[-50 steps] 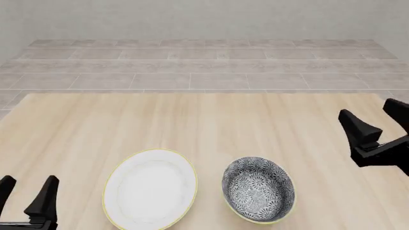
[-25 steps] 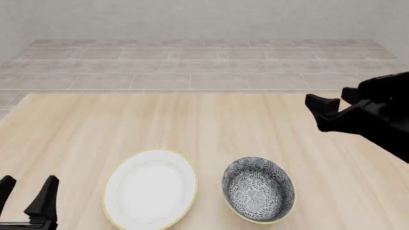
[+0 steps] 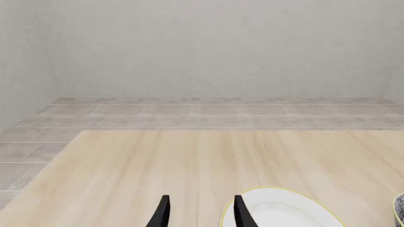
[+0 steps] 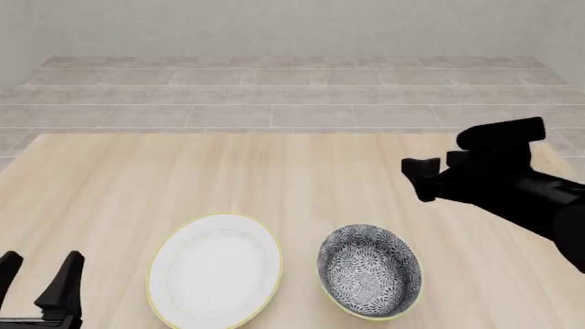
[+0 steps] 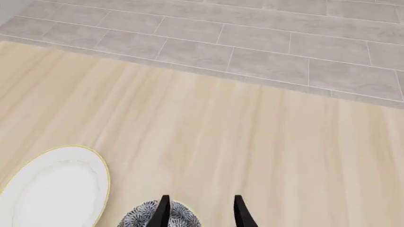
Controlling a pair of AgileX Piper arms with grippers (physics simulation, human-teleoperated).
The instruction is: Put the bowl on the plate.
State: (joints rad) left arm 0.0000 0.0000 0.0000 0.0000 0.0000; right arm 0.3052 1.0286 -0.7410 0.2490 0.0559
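1. Bowl point(image 4: 370, 271) sits upright on the tabletop point(image 4: 274, 171) near the near edge, a bit right of that edge's middle. Floral inside faces up, nothing in it.
2. Plate point(image 4: 216, 269) lies flat on the tabletop just left of the bowl, also near the near edge. Narrow strip of bare wood between them, so they're apart. Bowl isn't on the plate.
3. My right gripper point(image 4: 422, 179) hangs above the tabletop toward the right edge, farther from the near edge than the bowl and not touching it. Fingers point left and down toward the bowl side.
4. Right wrist view: my two fingertips point(image 5: 162, 210) stand apart with open gap between them, nothing held. Bowl rim point(image 5: 158, 217) shows right past the tips, plate point(image 5: 57, 189) off to one side of it.
5. My left gripper point(image 4: 37, 291) is low at the near-left corner of the tabletop, left of the plate and clear of it.
6. Left wrist view: fingers point(image 3: 162, 213) spread, released, nothing between them. Plate point(image 3: 281, 210) shows just beside one tip; can't tell from here whether there's contact, but front view shows a gap.
7. Both grippers empty.
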